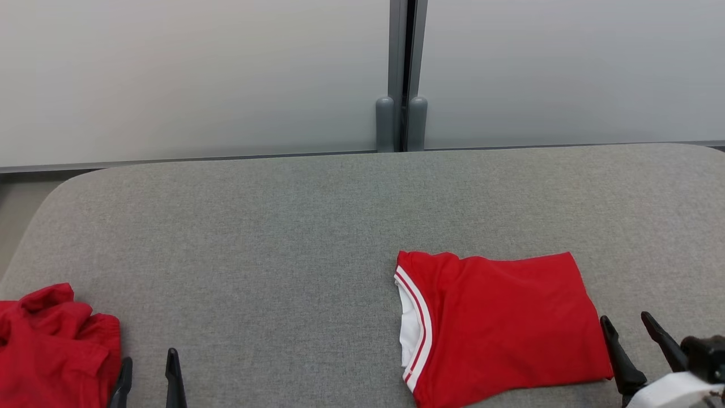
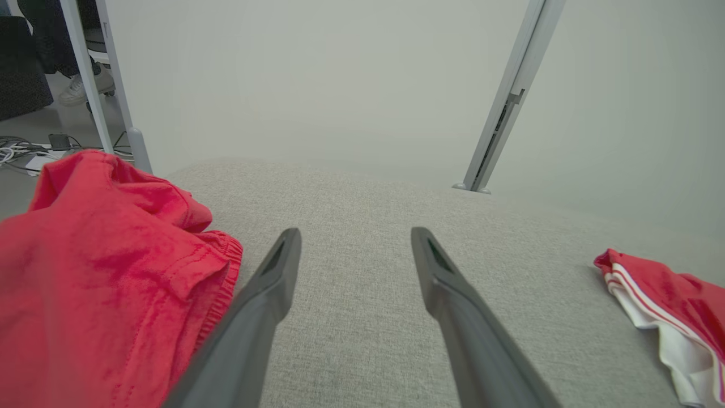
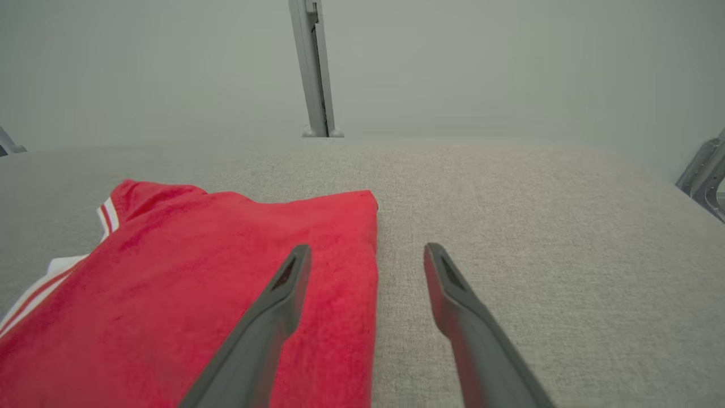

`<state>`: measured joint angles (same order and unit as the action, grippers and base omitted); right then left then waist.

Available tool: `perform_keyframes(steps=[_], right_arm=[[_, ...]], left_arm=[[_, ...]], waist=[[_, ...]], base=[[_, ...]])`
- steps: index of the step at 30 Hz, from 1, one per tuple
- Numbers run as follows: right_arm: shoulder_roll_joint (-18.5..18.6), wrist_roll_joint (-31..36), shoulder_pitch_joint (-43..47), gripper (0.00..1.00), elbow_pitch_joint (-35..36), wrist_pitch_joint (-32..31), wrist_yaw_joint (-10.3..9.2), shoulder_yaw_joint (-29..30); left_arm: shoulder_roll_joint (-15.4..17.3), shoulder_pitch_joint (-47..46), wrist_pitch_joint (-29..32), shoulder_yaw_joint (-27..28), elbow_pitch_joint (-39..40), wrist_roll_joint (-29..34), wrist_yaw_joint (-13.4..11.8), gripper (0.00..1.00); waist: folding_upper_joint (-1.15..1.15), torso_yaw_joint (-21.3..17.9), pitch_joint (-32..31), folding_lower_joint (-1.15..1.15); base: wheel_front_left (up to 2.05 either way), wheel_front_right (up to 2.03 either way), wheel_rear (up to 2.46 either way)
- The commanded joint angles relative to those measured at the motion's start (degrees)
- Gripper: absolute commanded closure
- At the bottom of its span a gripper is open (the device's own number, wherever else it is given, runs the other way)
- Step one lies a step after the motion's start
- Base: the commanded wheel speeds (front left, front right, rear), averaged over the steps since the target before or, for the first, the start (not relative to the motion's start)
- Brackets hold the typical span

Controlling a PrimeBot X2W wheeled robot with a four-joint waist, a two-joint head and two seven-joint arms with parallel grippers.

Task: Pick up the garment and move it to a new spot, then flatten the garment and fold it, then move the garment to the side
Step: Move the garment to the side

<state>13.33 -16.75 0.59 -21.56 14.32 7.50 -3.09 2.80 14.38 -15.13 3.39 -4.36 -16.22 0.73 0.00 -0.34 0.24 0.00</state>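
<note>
Item 1. My left tool (image 1: pixel 148 358): fingers apart, nothing between them, low at the near left of the desk (image 1: pixel 283 238). Its left finger sits just beside the heap; whether they touch I cannot tell.

Item 2. My right tool (image 1: pixel 625 317): fingers apart, empty, at the near right. In my right wrist view one finger lies across the shirt's edge and the other over bare desk. Contact with the cloth I cannot tell.

Item 3. Shirt (image 1: pixel 504 323): red, folded into a neat, flat rectangle on the right half of the desk, near the front edge. The collar (image 1: pixel 416 323), trimmed in white with red stripes and showing a white lining, faces my left. The plain folded edge faces my right tool.

Item 4. Heap (image 1: pixel 51 334): red cloth, crumpled and unfolded, at the near left corner of the desk, well apart from the shirt. A gathered hem shows on the side nearest my left tool.

Item 5. Desk: grey woven cover, rounded far corners, bare between heap and shirt.

Item 6. Wall (image 1: pixel 170 73): pale panels behind the desk, joined at a grey post (image 1: pixel 401 73) that stands at the far edge.

Item 7. Left wrist view, upper left corner, beyond the desk: a person's shoe (image 2: pixel 79 88) on the floor, and cables (image 2: pixel 17 150) nearby.
</note>
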Motion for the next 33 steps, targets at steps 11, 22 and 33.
perform_keyframes(steps=[11,22,33], right_arm=[[6.78,-15.14,-15.12,0.0,-13.74,-15.05,-0.01,-11.78],[7.76,-24.7,-19.1,1.0,-18.92,-17.54,0.04,-18.62],[25.59,-14.15,-34.01,1.0,-26.12,-15.63,-0.02,-13.65]], left_arm=[[0.22,-3.12,0.0,-1.68,0.2,0.65,0.64,0.0],[0.2,-3.5,0.01,-0.98,0.7,0.28,0.41,0.0],[0.21,-7.79,0.01,-1.26,2.56,2.35,1.95,0.0]], waist=[[0.0,2.91,5.81,0.0],[0.0,4.22,8.2,0.0],[0.0,-0.39,16.31,0.0]], base=[[0.0,0.0,0.0],[0.0,0.0,0.0],[0.0,0.0,0.0]])
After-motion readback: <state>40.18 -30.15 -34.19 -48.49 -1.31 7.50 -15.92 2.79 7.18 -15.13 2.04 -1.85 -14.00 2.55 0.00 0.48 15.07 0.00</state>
